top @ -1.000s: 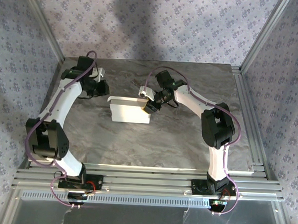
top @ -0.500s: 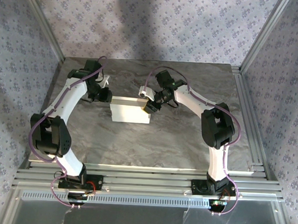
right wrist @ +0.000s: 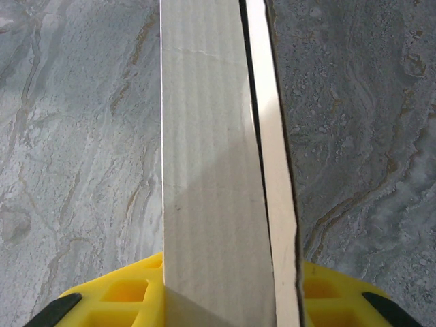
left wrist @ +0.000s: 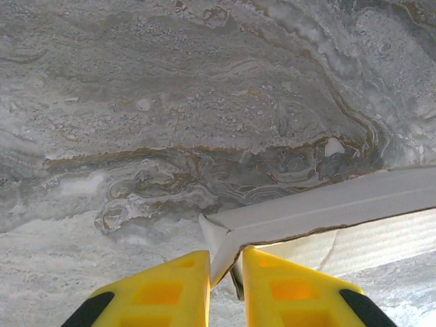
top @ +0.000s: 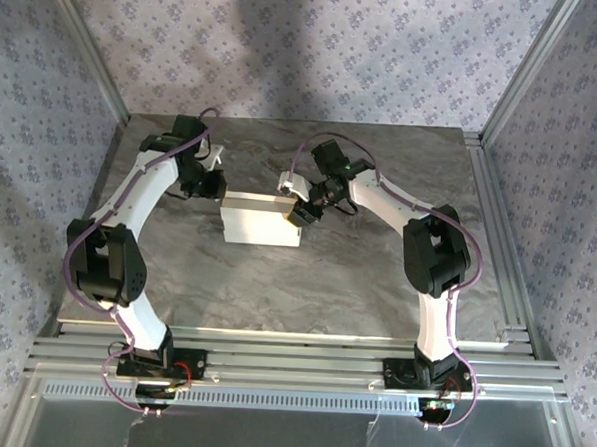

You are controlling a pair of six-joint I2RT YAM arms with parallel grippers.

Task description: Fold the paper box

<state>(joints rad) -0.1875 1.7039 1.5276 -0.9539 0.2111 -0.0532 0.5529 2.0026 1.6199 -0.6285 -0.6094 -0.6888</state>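
Pinching the left flap corner of the paper box (top: 261, 225) in the left gripper (left wrist: 225, 262); clamping its right end in the right gripper (right wrist: 226, 289); spanning lengthwise between both arms.

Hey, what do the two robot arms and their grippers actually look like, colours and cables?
Both the left arm and right arm have white tubular links with chunky black joints, and a thin purple cable loops along each. The left gripper and right gripper carry bright yellow moulded fingers with recessed pockets and black outer corners.
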